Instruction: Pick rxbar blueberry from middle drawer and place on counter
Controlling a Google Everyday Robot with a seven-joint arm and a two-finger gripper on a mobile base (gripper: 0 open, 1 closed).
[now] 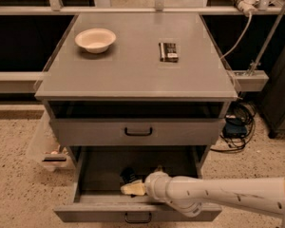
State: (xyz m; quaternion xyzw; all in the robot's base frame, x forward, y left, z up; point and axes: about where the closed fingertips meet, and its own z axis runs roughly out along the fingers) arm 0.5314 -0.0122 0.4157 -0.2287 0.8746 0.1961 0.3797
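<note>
The middle drawer is pulled open at the bottom of the cabinet, with a low front panel and a small black handle. A small dark glossy object, apparently the rxbar blueberry, lies on the drawer floor near the middle. My gripper reaches into the drawer from the right on a white arm. Its pale tip is just in front of the dark bar and close to it. The bar is partly hidden behind the gripper. The counter is the wide grey cabinet top above.
A white bowl and a black-brown bar with a white label lie on the counter. A taller-fronted grey drawer is shut above the open one. Cables hang at the right, and a clear bin stands at the left.
</note>
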